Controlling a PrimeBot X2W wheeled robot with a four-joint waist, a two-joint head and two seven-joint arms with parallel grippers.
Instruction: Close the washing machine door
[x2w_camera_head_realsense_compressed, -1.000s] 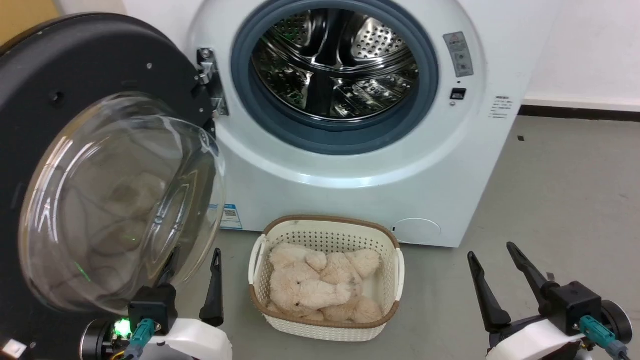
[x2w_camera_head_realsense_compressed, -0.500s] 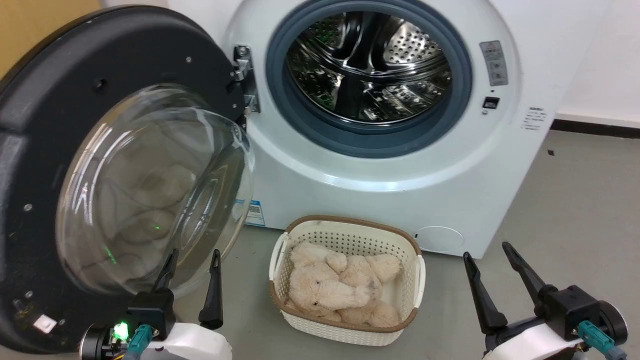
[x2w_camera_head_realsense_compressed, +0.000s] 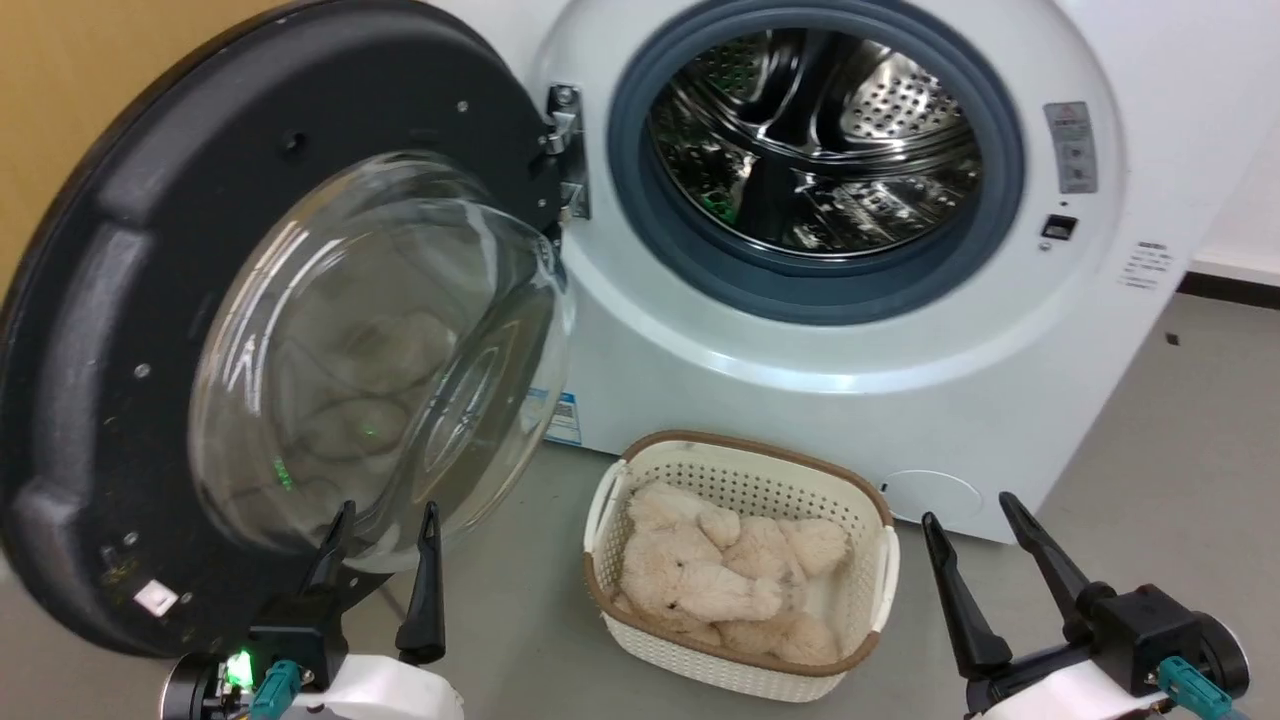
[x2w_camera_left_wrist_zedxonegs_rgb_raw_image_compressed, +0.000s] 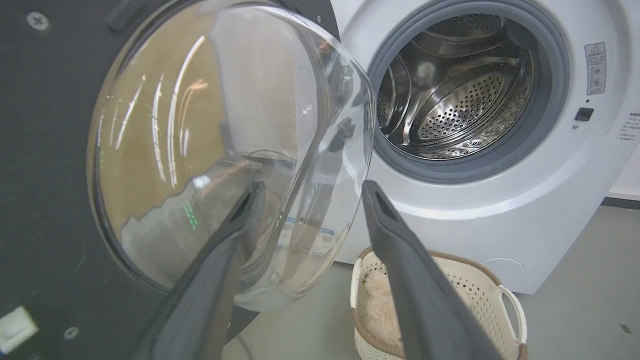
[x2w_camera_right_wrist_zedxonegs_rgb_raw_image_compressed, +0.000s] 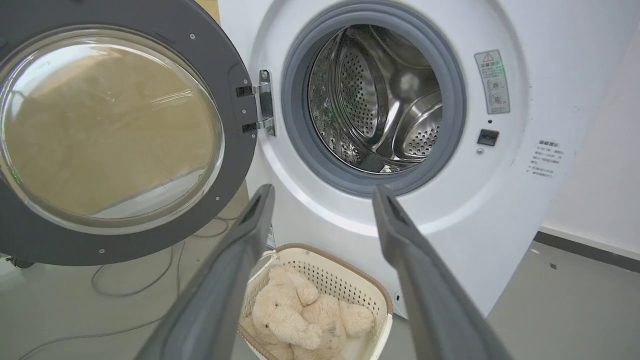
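Your left gripper (x2w_camera_head_realsense_compressed: 389, 507), fingers spread and empty, points at the door (x2w_camera_head_realsense_compressed: 90, 300), swung wide just ahead; contact with its glass (x2w_camera_head_realsense_compressed: 380, 350) is unclear. Your right gripper (x2w_camera_head_realsense_compressed: 966, 507), likewise spread, faces the washing machine (x2w_camera_head_realsense_compressed: 700, 380).

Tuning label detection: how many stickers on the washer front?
3: grey warning sticker right of the drum, small text label further right, blue-and-white label at lower left. The open washing machine door may hide more.

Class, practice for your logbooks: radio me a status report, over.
Left gripper open, empty. Right gripper open, empty. Washing machine door wide open, left gripper beside its glass. Basket in front, low, probably under the swing.
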